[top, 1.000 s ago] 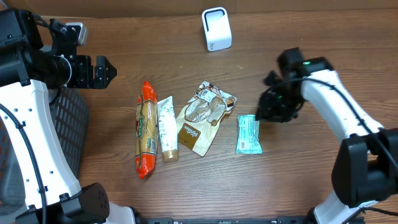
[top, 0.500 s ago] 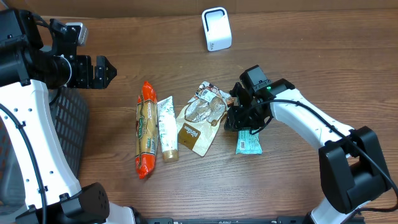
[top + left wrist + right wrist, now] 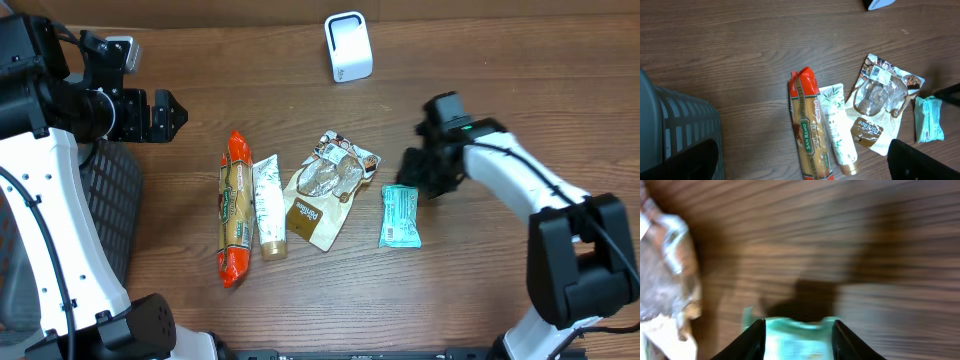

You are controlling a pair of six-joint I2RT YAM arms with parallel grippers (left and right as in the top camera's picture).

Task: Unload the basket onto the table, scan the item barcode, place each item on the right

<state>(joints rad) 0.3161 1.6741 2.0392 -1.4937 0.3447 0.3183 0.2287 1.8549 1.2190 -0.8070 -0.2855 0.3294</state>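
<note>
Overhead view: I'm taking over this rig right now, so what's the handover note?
Left gripper: open, empty, far left.
Right gripper: fingers apart, over the top end of the teal packet, not holding it.
Scanner: upright at the back, nothing near it.
Done: approach only.
Left: grasp the packet, show its barcode to the scanner.

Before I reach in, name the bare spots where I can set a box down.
Bare wood lies between the scanner and the snack pouch, and along the near edge below the teal packet. Crowded: the row from the orange pack through the tube to the packet, with the right gripper beside it.
</note>
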